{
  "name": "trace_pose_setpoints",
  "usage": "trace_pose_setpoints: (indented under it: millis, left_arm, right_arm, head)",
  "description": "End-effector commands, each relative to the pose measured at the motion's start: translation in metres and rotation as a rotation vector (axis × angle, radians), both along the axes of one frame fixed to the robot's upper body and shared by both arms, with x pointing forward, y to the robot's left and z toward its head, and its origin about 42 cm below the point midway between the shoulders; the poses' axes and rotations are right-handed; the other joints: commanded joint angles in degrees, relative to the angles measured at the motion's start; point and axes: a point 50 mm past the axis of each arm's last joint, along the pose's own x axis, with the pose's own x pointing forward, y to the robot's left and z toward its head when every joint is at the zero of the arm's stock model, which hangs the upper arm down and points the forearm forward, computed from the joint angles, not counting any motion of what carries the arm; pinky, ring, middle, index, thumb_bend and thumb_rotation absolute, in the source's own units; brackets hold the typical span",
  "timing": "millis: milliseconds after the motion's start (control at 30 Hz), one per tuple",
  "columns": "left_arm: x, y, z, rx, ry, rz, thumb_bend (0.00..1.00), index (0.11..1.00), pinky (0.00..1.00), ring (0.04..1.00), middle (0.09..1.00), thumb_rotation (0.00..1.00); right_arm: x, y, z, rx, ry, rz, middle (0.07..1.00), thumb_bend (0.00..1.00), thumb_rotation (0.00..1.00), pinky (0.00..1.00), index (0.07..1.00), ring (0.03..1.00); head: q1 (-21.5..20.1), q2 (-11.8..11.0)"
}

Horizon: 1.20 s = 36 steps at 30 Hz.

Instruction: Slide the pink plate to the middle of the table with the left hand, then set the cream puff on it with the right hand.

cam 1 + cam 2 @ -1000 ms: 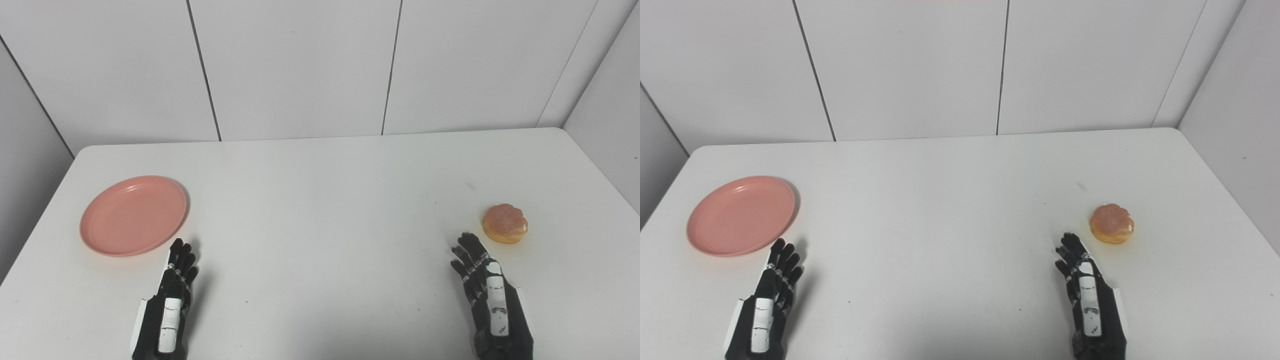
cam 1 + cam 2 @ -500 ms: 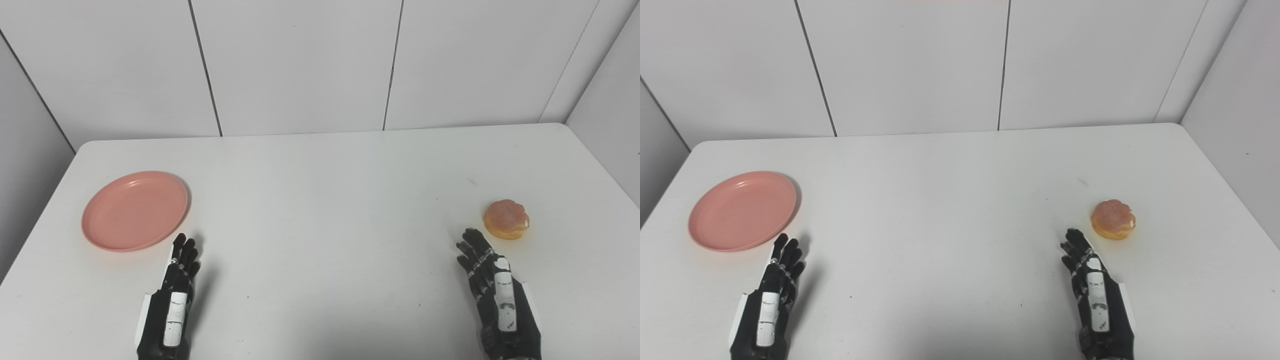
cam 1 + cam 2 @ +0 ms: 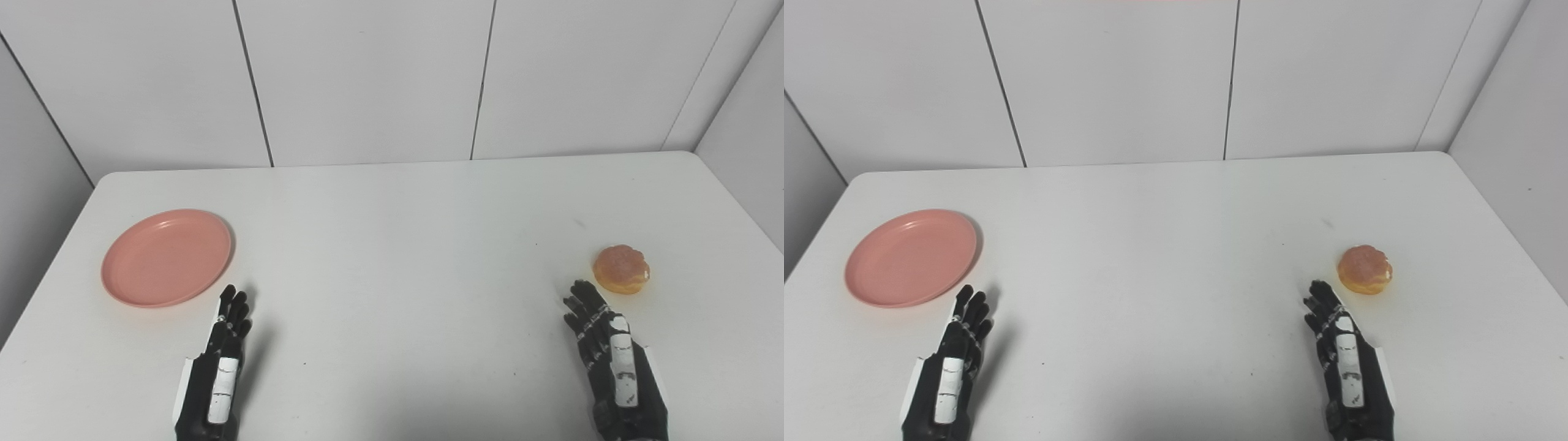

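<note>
A pink plate [image 3: 166, 256] lies flat on the left side of the white table [image 3: 392, 245]. A golden cream puff [image 3: 620, 269] sits on the right side. My left hand [image 3: 217, 367] rests near the front edge, just right of and below the plate, not touching it, fingers straight and holding nothing. My right hand [image 3: 612, 361] lies near the front edge too, its fingertips a short way left of and below the cream puff, open and empty.
White wall panels stand behind the table's far edge [image 3: 392, 164]. A grey wall closes in on the right [image 3: 753, 122] and another on the left [image 3: 30, 184]. A small dark mark [image 3: 577, 223] shows on the tabletop beyond the cream puff.
The whole picture has shifted slightly, so the camera has moved. My left hand has drifted a little to the right along the front edge. Plate and cream puff lie where they were.
</note>
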Motion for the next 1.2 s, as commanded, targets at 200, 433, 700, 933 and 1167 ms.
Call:
trace_pose_setpoints:
  millis: [200,433,700,933,1167]
  left_arm:
    - [-0.007,-0.017,-0.008,-0.019,0.036,-0.024,0.90,0.990,0.98,0.983,0.972,0.92]
    - [-0.007,-0.040,-0.015,-0.009,0.042,-0.019,0.91,0.980,0.95,0.969,0.959,0.91]
    - [-0.007,-0.061,-0.021,0.023,0.028,-0.015,0.85,0.984,0.93,0.960,0.955,0.94]
    - [-0.006,-0.069,-0.026,0.033,0.024,-0.003,0.77,0.980,0.91,0.956,0.950,0.94]
    - [-0.003,-0.068,-0.033,0.035,0.027,0.006,0.74,0.985,0.91,0.953,0.951,0.94]
  right_arm:
    - [-0.002,-0.007,-0.004,0.003,0.030,0.008,0.920,0.81,0.90,0.95,0.855,0.926]
    - [-0.001,-0.026,-0.017,0.007,0.043,0.009,0.940,0.79,0.92,0.99,0.891,0.948]
    - [0.003,-0.042,-0.031,0.013,0.051,0.010,0.956,0.79,0.93,1.00,0.915,0.967]
    - [0.007,-0.045,-0.041,0.014,0.061,0.007,0.947,0.74,0.98,0.99,0.900,0.952]
    - [0.012,-0.042,-0.050,0.014,0.068,0.014,0.943,0.70,1.00,1.00,0.889,0.954]
  head:
    - [4.34,-2.27]
    - [10.29,-5.85]
    - [14.63,-10.10]
    - [15.77,-13.03]
    - [16.65,-16.32]
